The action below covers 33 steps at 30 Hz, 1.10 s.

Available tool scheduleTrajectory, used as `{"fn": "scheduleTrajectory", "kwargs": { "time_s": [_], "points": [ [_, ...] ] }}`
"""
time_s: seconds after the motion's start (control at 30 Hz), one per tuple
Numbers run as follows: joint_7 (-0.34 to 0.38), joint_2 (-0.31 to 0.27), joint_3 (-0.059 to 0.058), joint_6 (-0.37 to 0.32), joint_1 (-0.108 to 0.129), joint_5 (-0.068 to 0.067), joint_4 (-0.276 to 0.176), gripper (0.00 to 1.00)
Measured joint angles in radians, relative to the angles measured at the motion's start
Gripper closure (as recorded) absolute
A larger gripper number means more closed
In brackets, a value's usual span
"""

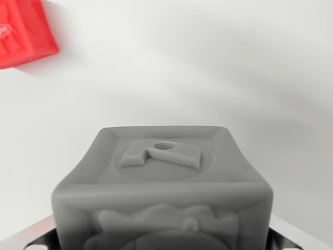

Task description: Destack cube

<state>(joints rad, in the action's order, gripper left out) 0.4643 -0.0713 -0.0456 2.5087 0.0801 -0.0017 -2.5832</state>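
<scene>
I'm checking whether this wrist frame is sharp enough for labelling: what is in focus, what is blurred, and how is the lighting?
In the wrist view, the grey embossed plastic cube is fairly crisp on top but softens toward the bottom edge; the red cube, cut off at upper left, is blurred; the white table carries soft diffuse shadows, without glare.

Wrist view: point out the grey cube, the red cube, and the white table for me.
grey cube (pixel 162 172): wrist view, on its recessed top face.
red cube (pixel 23 31): wrist view's upper left corner, on its visible red face.
white table (pixel 208 67): wrist view, on bare surface behind the grey cube.
</scene>
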Motion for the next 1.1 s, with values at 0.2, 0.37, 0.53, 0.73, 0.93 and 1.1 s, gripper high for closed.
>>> {"fn": "scheduleTrajectory", "kwargs": {
  "time_s": [0.2,0.37,0.53,0.73,0.93,1.1],
  "points": [
    [-0.003,0.001,-0.014,0.006,-0.011,-0.002,-0.004,1.00],
    [-0.007,0.005,-0.026,0.012,-0.021,-0.002,-0.007,1.00],
    [-0.012,0.010,-0.039,0.019,-0.033,-0.003,-0.009,1.00],
    [-0.016,0.015,-0.054,0.025,-0.045,-0.004,-0.010,1.00],
    [-0.021,0.021,-0.068,0.031,-0.057,-0.004,-0.010,1.00],
    [-0.026,0.027,-0.081,0.037,-0.067,-0.004,-0.010,1.00]
  ]
}}
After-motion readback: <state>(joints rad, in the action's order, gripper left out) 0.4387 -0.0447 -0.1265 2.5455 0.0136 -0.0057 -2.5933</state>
